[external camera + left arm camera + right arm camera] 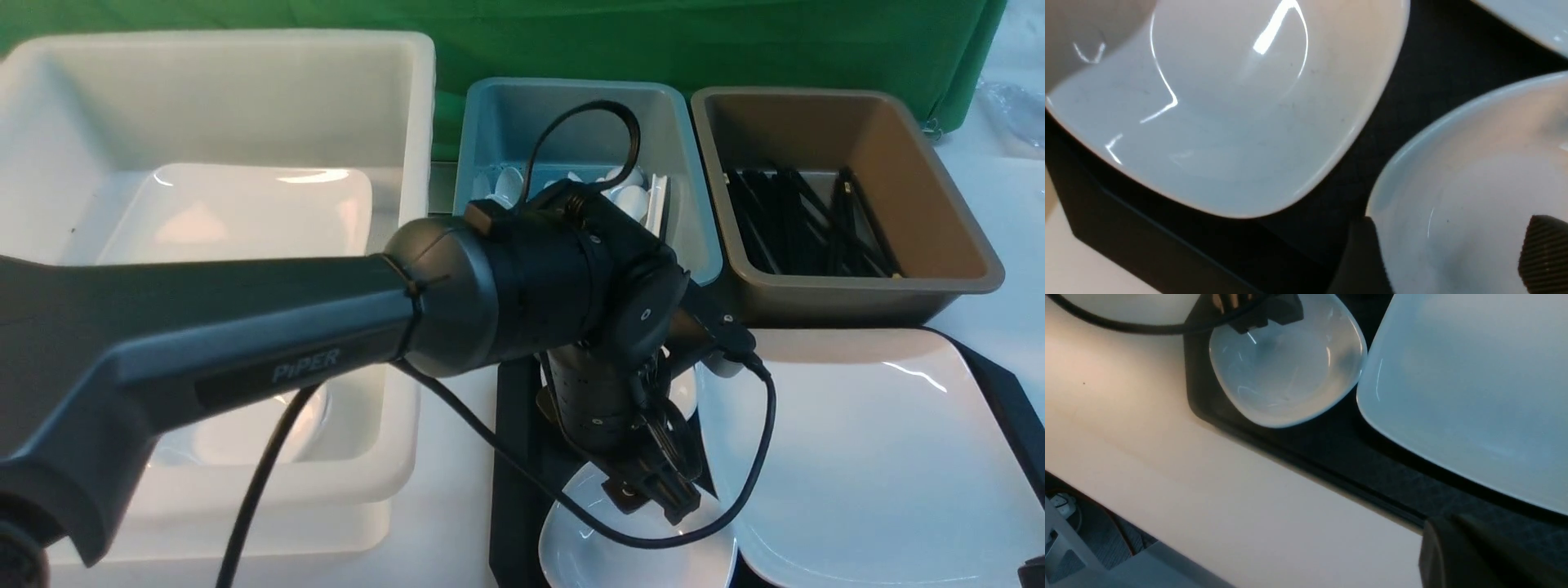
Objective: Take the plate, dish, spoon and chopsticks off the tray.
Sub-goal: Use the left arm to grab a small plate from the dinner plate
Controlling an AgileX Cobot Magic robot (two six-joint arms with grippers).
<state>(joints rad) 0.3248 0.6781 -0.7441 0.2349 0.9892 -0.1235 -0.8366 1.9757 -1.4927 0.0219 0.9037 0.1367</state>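
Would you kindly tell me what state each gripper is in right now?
Left gripper: open, straddling the rim of a dish.
Right gripper: shut, nothing seen in it.

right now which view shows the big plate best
Front view: most of the plate shows, lying on the tray. Right wrist view gets one large corner; left wrist view perhaps just an edge sliver.

Staged robot test bench, lab setup.
Green cloth backdrop beyond the tray; white tub to its left, blue tub and brown tub just behind it; white tabletop underneath.
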